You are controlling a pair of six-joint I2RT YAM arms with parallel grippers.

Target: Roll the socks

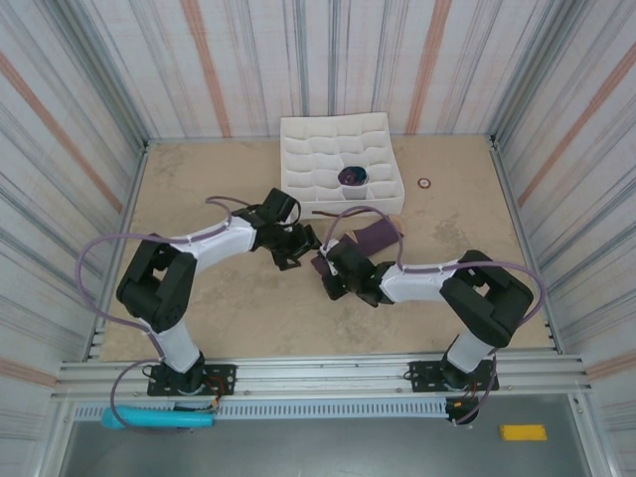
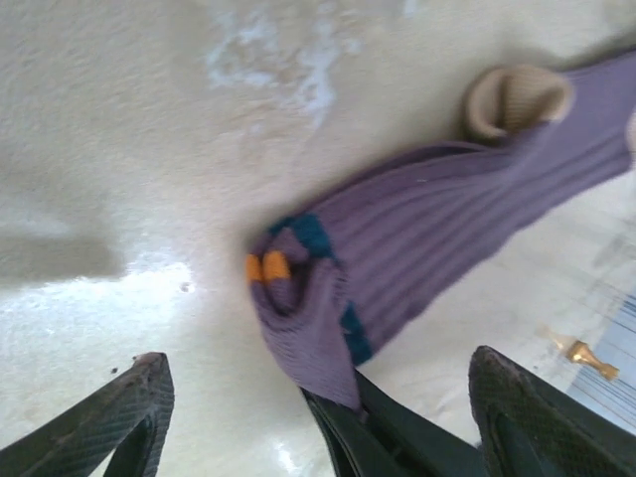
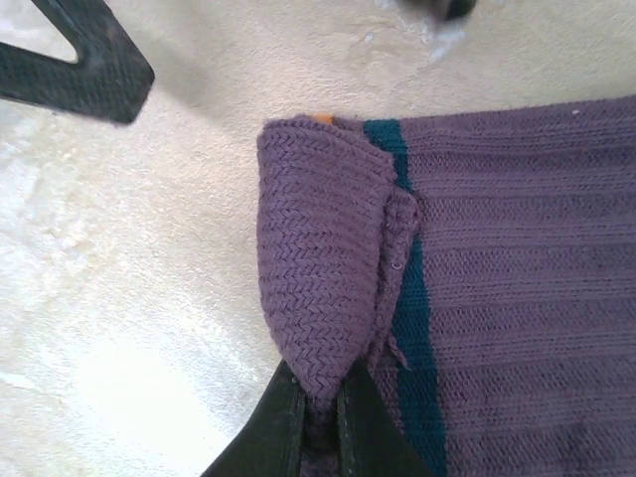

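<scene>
This is a robotics lab test cell. A white compartment tray (image 1: 308,164) sits on a bare beige desk (image 1: 229,318), boxed in behind and on both sides of the tray by striped panel walls (image 1: 298,60). Well in front of the tray, at the desk's near edge, two black-and-white robot arms (image 1: 214,241) are bolted to aluminium rails (image 1: 328,373), with purple cables (image 1: 129,237) looping off them. The right hand (image 1: 334,272) pinches a purple sock (image 1: 376,237) just in front of the tray.
</scene>
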